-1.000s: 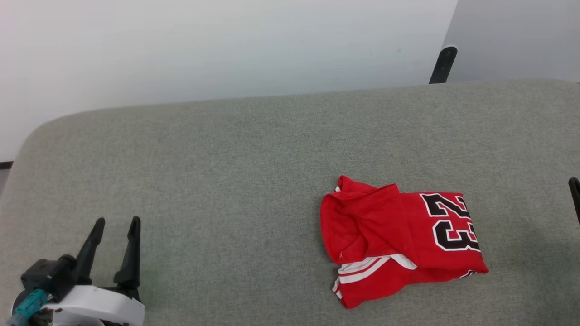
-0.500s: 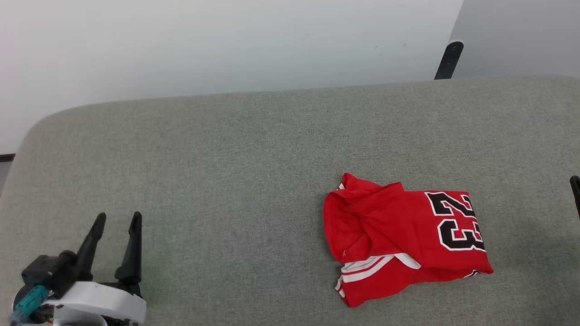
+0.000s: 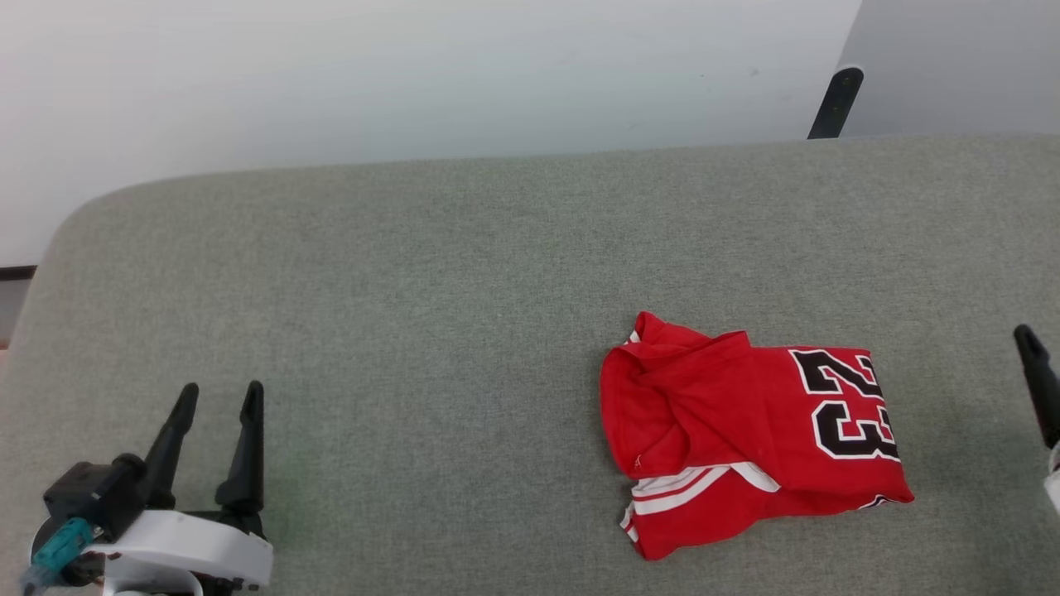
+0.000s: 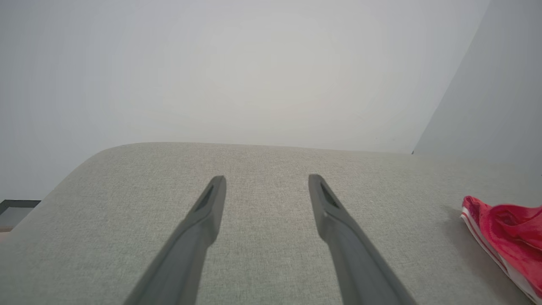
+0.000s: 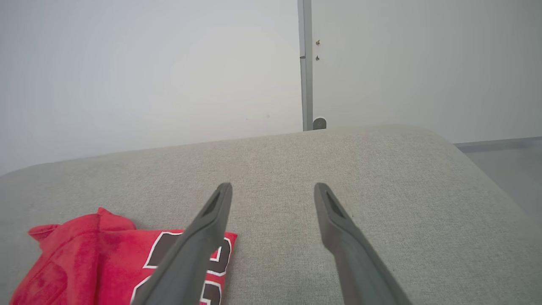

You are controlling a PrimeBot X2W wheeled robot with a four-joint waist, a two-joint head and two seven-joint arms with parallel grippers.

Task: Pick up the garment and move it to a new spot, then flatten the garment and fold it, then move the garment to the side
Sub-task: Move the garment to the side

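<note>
Right gripper (image 5: 273, 186): fingers spread, empty, above the padded grey surface (image 3: 464, 290) towards its right end. Left gripper (image 3: 221, 389): also spread and empty, by the near left corner. The garment (image 3: 749, 439) lies bunched right of centre, its long axis along the near edge, just left of the right fingers, so the right arm is nearer. Since a second ago the right fingertip has edged inward. The garment's apparent shift is camera movement.

Folded red garment (image 3: 745, 447), "23" showing, lies on grey cushion (image 3: 414, 273), left gripper (image 3: 221, 391) spread and empty well apart from it, one right gripper finger (image 3: 1035, 385) near its other side.
</note>
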